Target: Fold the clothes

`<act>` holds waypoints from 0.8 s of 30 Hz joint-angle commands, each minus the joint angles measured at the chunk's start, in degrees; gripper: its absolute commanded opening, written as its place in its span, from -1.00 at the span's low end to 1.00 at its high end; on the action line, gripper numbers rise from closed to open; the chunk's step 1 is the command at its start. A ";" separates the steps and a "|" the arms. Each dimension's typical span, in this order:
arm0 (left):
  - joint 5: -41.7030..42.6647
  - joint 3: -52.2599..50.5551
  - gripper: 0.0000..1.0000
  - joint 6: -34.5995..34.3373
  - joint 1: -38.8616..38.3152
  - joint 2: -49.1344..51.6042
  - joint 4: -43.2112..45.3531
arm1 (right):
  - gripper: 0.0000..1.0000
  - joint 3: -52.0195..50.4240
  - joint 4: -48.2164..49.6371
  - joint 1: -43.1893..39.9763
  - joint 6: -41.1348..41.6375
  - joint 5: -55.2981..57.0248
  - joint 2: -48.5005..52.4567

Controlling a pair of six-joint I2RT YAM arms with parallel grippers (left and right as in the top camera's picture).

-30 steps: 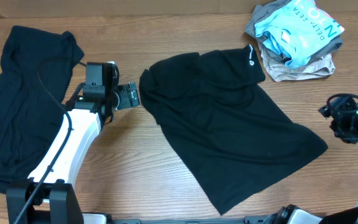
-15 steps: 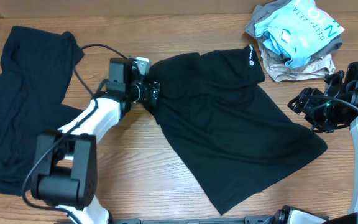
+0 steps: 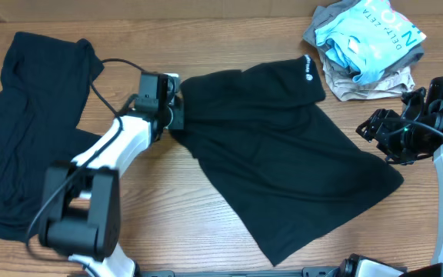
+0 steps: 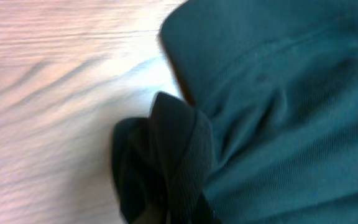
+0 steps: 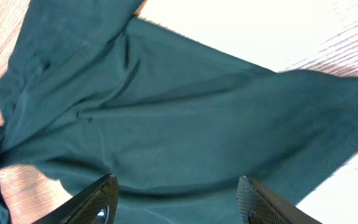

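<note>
The black shirt [image 3: 283,154] was spread mid-bench [image 3: 168,231], its left edge pinched by the closed left fingers [image 3: 175,115]. The right fingers [image 5: 98,202] were held apart, empty, near its right edge. "ZETA" was printed on the light blue garment [image 3: 368,35].

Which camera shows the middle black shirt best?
Overhead: the whole shirt lies spread out, with the white logo at its top corner. Left wrist shows only a bunched edge close up; right wrist shows a broad part, edges cut off.
</note>
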 commanded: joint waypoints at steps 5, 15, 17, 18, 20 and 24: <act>-13.60 11.41 -0.92 -11.02 -0.07 -17.75 -26.16 | 0.32 1.40 0.07 0.20 -0.57 -0.07 -0.79; -9.90 11.63 -0.92 -14.99 -1.73 -20.06 -30.47 | 0.31 1.36 0.37 0.20 -0.59 -0.07 -0.79; -10.01 11.63 -0.92 -14.97 -3.50 -18.01 -26.71 | 0.31 1.33 0.31 0.20 -0.81 -0.07 -0.74; -10.51 11.63 -0.92 -14.97 -4.55 -16.68 -24.33 | 0.32 1.29 0.28 0.20 -0.81 -0.07 -0.72; -11.50 11.63 -0.92 -14.93 -6.32 -13.92 -19.76 | 0.32 1.22 -0.02 0.20 -0.83 -0.07 -0.72; -13.05 11.63 -0.88 -14.25 -8.50 -6.51 -8.02 | 0.32 1.22 -0.68 0.20 -1.05 -0.04 -0.72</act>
